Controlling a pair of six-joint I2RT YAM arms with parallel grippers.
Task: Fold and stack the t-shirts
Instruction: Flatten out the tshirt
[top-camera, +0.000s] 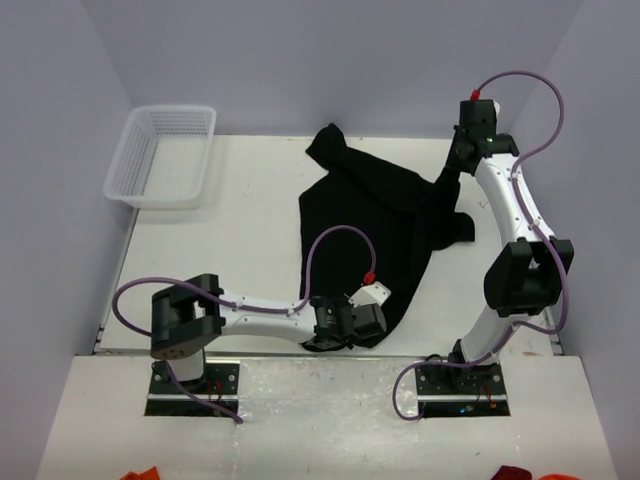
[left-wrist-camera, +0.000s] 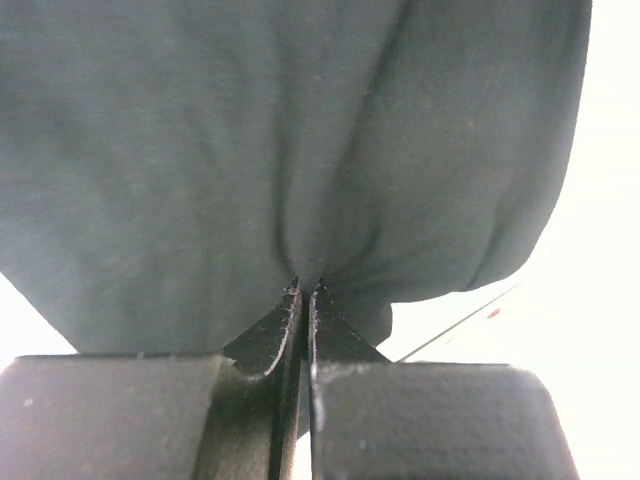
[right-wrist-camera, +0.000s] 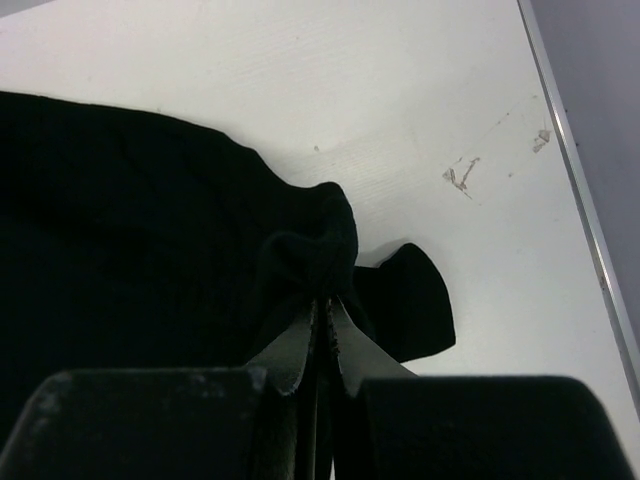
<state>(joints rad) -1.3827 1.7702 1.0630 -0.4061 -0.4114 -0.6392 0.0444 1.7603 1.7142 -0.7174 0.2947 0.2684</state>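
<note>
One black t-shirt (top-camera: 390, 210), rumpled, seemingly part-folded

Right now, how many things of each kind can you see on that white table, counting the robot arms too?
Black t-shirt: 1
White basket: 1
Robot arms: 2 (left, right)
Total: 4

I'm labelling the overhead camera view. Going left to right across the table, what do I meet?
From the left: white plastic mesh basket → black cloth t-shirt → right arm's black elbow joint.
</note>
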